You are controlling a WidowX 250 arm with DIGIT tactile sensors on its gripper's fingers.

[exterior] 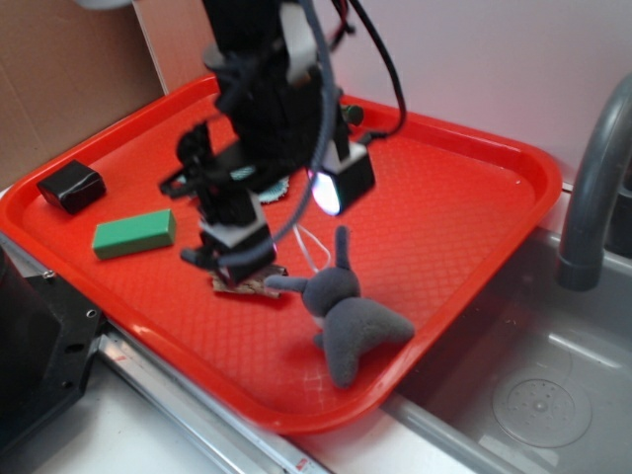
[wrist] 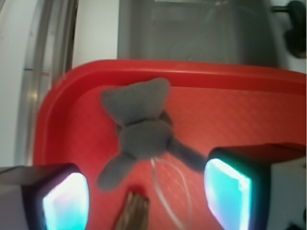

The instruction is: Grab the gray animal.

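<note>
Red tray [exterior: 474, 197] holds gray animal [exterior: 348, 314] lower center; my gripper [wrist: 146, 196] open, must advance and straddle its head before closing.

I count one red tray [exterior: 474, 168], one gray animal [exterior: 348, 321], one green block [exterior: 134, 233], one black box [exterior: 71, 186], one brown bark-like piece [exterior: 247, 285], one faucet [exterior: 592, 188], one sink [exterior: 553, 395], one pincer [wrist: 146, 199] with two fingers [wrist: 64, 201].

green block [exterior: 134, 233], black box [exterior: 71, 186], maybe bark [wrist: 133, 212].
</note>
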